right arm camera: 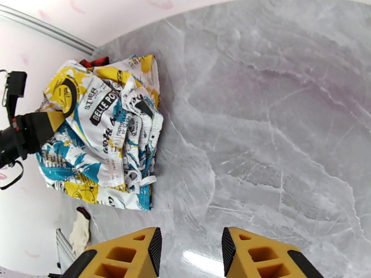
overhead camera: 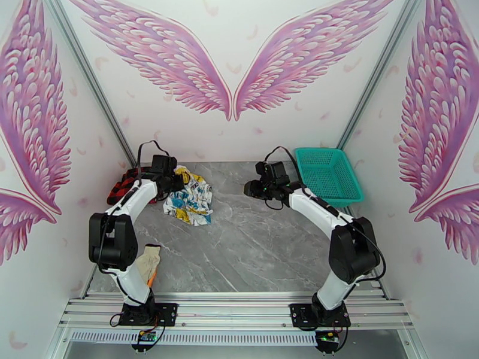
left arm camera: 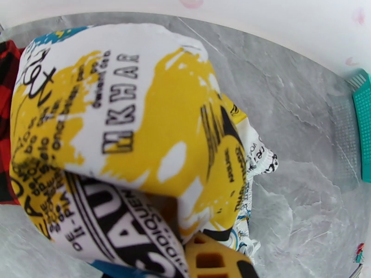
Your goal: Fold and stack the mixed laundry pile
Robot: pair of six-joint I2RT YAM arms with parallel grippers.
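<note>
Hiding clamped left pincer (overhead camera: 175,180), white garment (overhead camera: 193,201)

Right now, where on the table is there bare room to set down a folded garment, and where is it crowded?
Free: the middle of the grey table, between the white printed garment and the teal basket, reaching to the near edge right of the beige glove. Crowded: the far-left corner, where the left gripper grips that garment beside the red-and-black check shirt.
</note>
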